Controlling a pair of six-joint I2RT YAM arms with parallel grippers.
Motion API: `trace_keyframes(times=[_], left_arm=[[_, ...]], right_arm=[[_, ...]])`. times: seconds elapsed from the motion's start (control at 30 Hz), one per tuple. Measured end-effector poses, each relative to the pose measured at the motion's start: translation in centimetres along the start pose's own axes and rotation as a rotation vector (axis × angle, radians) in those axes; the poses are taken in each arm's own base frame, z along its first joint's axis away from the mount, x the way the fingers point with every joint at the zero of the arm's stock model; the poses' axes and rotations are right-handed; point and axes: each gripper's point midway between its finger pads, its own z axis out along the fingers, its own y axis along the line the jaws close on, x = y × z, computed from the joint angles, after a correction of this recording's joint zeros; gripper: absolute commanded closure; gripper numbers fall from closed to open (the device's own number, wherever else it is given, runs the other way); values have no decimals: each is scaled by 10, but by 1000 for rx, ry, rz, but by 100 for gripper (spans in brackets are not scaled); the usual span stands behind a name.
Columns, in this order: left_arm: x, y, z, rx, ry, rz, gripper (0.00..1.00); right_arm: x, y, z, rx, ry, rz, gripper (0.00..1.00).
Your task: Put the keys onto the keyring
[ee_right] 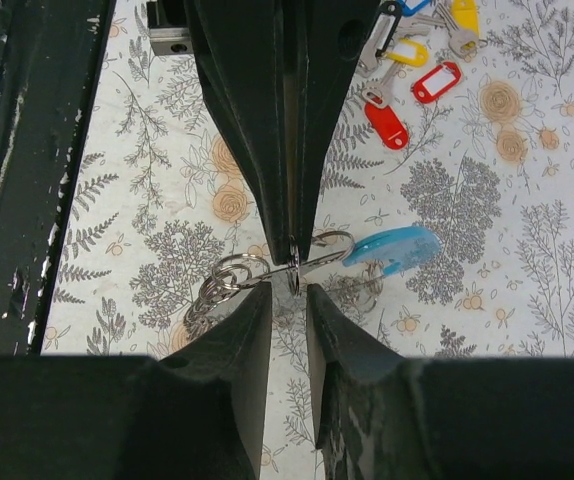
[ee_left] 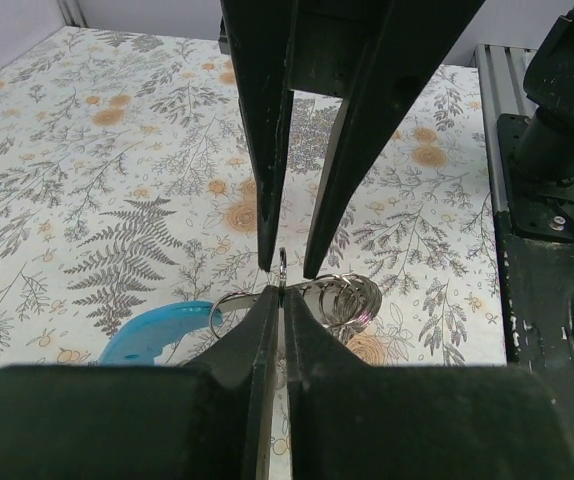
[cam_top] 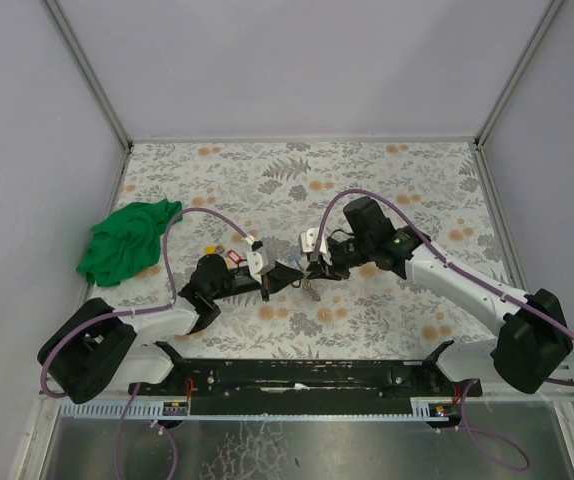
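Observation:
My left gripper is shut on a small upright metal ring that sits on the keyring's thin wire. The keyring hangs above the table; it has a light-blue arc on one side and a bunch of small metal rings on the other. My right gripper faces the left one tip to tip. It is open, its fingers on either side of the same ring and not touching it. Loose keys with red and yellow tags lie on the table beyond.
A crumpled green cloth lies at the left of the flowered table. The loose keys lie just behind the left arm. Purple cables arch over both arms. A black rail runs along the near edge.

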Motion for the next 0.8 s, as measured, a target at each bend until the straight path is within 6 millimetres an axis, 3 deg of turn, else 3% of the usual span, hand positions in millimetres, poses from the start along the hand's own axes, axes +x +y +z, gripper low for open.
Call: trace_keyframes(times=[0.2,0.33,0.57,0.8], left_arm=[[0,-1,0,1,-2,-3,100],[1,-1,-1,3,-1,-4,100],[2,-1,-1,3,6,3,90],[5,0,-1,4,24,16,86]], right_arm=[[-1,1,4,-18,-15,2,84],[0,1,4,-18,-15,4,99],[1,2,4,-21,-11,12,100],[4,4,4,-32,0,26,100]])
